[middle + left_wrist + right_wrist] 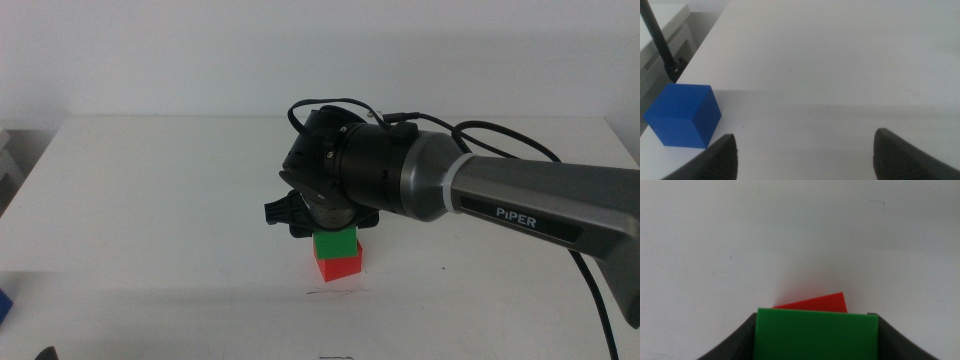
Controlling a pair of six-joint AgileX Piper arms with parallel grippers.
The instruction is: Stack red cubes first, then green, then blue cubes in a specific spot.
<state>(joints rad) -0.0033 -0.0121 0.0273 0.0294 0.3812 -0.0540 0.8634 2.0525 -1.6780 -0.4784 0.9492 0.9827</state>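
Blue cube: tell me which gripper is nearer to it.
Left. The left gripper sits open right beside the blue cube, not touching it. The right gripper is far off, holding the green cube on the red cube.

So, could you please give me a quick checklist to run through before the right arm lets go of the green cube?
1. Green cube sits on the red cube: ok.
2. Edges line up: not ok, the red corner shows skewed in the right wrist view.
3. Right gripper holds the green cube between its jaws: ok.
4. Left gripper open beside the blue cube: ok.
5. Stack on the marked spot: cannot tell.
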